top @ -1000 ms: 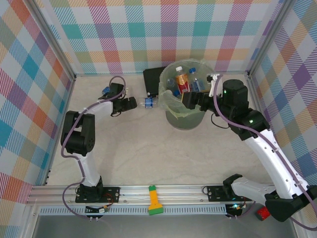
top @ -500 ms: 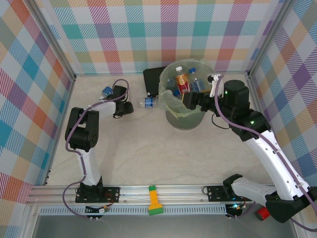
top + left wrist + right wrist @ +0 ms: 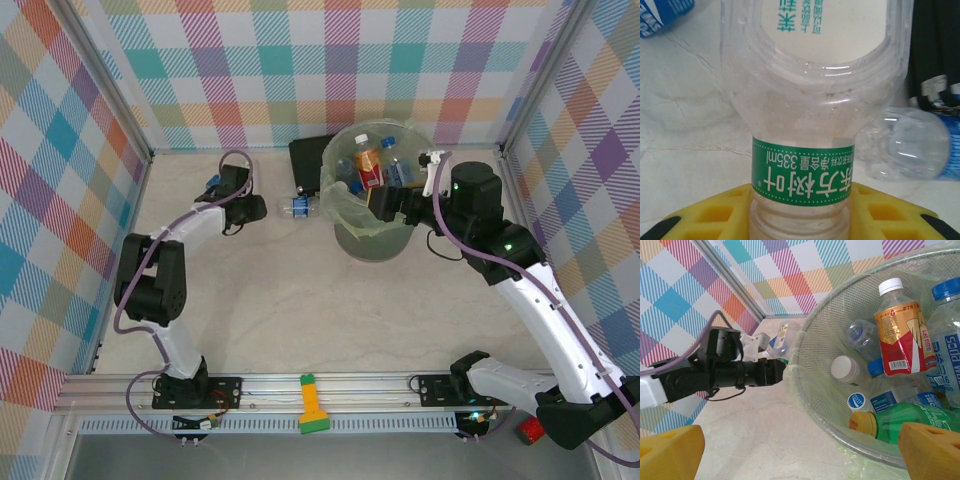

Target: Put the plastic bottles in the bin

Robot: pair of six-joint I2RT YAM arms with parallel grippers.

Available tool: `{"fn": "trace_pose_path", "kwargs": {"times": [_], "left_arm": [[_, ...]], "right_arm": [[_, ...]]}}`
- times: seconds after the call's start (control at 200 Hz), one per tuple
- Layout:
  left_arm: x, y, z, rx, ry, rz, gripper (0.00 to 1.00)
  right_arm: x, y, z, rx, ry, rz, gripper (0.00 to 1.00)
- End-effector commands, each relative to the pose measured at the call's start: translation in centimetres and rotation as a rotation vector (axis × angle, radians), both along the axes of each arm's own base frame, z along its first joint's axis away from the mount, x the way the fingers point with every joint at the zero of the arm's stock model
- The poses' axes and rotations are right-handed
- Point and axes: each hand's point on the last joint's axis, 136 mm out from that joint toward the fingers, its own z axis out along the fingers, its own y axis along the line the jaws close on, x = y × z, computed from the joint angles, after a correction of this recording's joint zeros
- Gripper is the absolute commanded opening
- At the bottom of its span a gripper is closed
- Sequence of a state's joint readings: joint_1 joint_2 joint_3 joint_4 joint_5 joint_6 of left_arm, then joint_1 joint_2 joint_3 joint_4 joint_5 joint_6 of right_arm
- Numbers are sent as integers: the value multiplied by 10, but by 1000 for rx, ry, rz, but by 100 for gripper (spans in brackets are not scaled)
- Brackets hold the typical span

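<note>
The table (image 3: 300, 300) is lit brightly and evenly from above in the top view, and only a soft, short shadow is cast beside the bin (image 3: 372, 240). In the left wrist view, small white glints are seen on the clear plastic of the green-labelled bottle (image 3: 805, 125), and the blue-labelled bottle (image 3: 905, 145) behind it is rendered softer. In the right wrist view, the yellow fingers (image 3: 670, 452) of the right pincer (image 3: 800, 440) are blurred at the lower corners.

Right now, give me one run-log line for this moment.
left gripper: around green-label bottle neck, grip unconfirmed | right gripper: open, empty, at bin rim | bin: several bottles inside | on table: blue-label bottle
</note>
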State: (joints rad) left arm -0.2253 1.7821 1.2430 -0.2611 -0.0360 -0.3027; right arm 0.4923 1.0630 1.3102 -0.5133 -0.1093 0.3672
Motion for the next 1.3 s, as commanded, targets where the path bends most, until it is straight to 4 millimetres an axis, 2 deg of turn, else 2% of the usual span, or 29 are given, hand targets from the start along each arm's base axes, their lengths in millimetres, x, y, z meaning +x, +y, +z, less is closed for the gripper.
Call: {"fn": "trace_pose_path", "kwargs": {"times": [0.0,0.19,0.225,0.38,0.695,0.84,1.035,1.295], "left_arm": [[-12,-5,25,-22,-43,2,35],[-33,-21,69,-49,-140,-42,35],[-43,-22,73,-43,-132,-52,35],[-68,-36,119,-49,-236,-105,35],[-126,-76,194,-79,-434,-312,36],[-151,-89,221,-87,-518,-412,36],[-178,-104,239,-98,-568,-537,36],[-188,-111,235,-15,-564,-613,36]], "right_arm": [[-4,4,13,38,-28,22,99],[-6,10,19,65,-30,50,99],[-5,12,20,68,-27,56,99],[-3,21,27,92,-22,93,99],[8,49,44,144,-4,206,99],[10,67,54,176,1,296,98],[17,90,61,219,65,402,91],[22,114,68,240,129,477,92]]}}
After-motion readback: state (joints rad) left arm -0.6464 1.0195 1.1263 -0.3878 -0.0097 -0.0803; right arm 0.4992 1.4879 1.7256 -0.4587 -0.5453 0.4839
